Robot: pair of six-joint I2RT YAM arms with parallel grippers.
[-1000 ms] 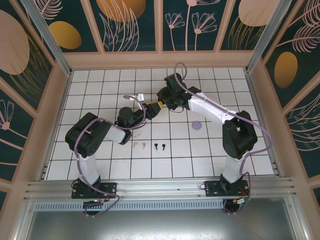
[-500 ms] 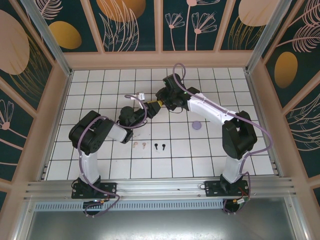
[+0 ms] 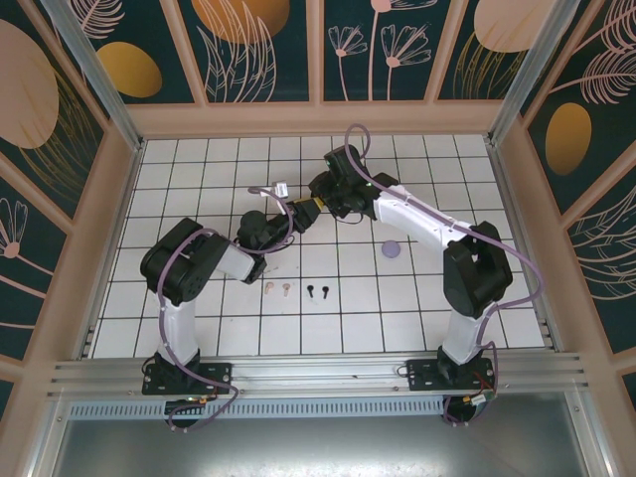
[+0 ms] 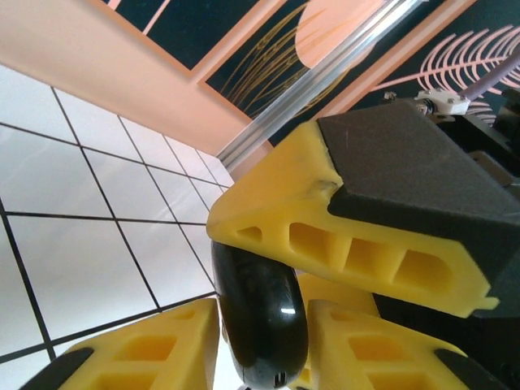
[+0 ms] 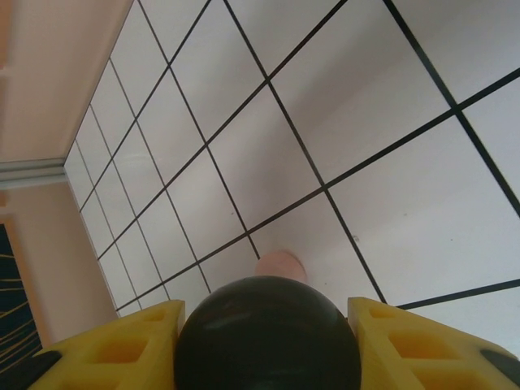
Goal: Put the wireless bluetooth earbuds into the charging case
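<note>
Top external: black earbuds (image 3: 318, 291) & pink earbuds (image 3: 277, 289) lie paired on floor (image 3: 397, 298), near side, long axes approx. near-far, head ends unclear; L gripper (image 4: 260, 357) narrow, R gripper (image 5: 268, 345) wider, both clamp black case (image 4: 260, 301).

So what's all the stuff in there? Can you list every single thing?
pink earbuds: two, pink, on the tiles near the front
black earbuds: two, black, just right of the pink pair
lavender case: one, lavender, lying flat on the tiles by the right arm
black case: one, shiny black, held up in the air
tiled table: one, white with dark lines
left fingers: two, yellow, closed on the black case
right fingers: two, yellow, closed on the black case too
</note>
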